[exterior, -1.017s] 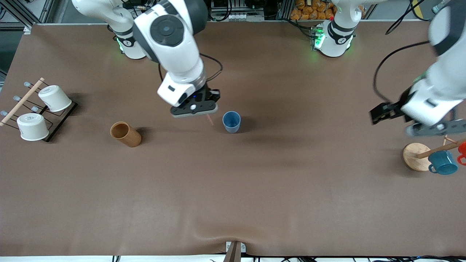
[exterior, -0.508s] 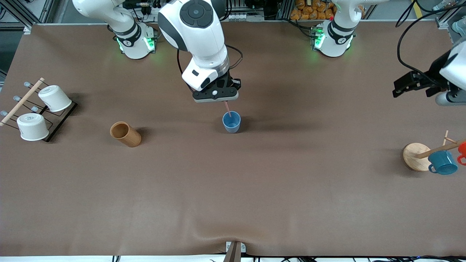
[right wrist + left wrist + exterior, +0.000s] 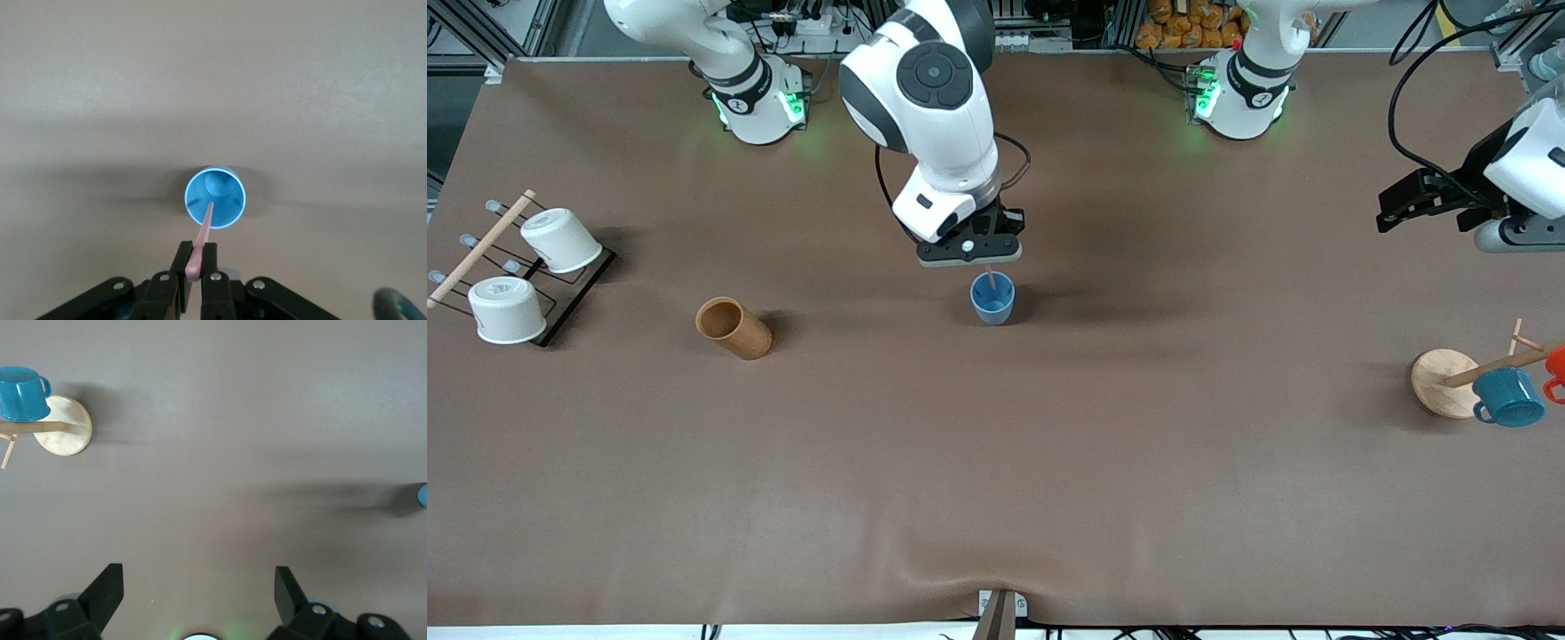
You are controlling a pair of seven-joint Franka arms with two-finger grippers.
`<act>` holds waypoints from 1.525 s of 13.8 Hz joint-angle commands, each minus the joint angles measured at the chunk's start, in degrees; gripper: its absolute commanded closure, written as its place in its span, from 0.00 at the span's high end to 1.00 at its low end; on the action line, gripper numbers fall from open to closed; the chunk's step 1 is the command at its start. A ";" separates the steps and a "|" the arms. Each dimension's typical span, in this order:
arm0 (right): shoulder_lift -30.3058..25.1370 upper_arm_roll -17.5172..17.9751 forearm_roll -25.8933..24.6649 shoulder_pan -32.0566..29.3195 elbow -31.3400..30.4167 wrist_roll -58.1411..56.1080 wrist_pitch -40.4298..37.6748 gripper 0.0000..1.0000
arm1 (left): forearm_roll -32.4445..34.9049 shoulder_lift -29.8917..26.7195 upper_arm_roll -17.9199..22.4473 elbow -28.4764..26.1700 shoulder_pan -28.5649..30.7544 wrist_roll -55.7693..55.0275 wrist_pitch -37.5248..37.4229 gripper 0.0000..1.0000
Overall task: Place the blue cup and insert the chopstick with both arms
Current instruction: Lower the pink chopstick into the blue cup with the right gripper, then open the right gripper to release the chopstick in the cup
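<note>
The blue cup stands upright near the middle of the table, its open mouth showing in the right wrist view. My right gripper hangs just over the cup, shut on the pale pink chopstick. The chopstick's free tip points down into the cup's mouth. My left gripper is up in the air over the left arm's end of the table, open and holding nothing; its two fingers stand wide apart in the left wrist view.
A brown wooden cup stands upright toward the right arm's end. A rack with two white cups stands at that end. A wooden mug stand with a teal mug and a red one sits at the left arm's end.
My right gripper has carried the chopstick from beside the cup to over its mouth. The left arm has lifted and drawn back from the mug stand.
</note>
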 commanded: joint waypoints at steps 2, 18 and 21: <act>0.66 -0.44 0.43 0.49 0.20 0.95 1.05 0.00 | -0.92 -0.49 0.18 -0.44 -0.07 0.43 0.28 1.00; -6.01 -0.80 -0.28 -4.50 0.11 -1.15 -5.71 1.00 | -0.92 -0.58 0.18 -0.44 -0.07 -0.54 0.02 1.00; -6.89 -0.88 -0.28 -10.74 0.02 -13.16 -9.58 1.00 | -0.92 -1.02 0.18 -0.35 -0.07 -0.63 -0.33 1.00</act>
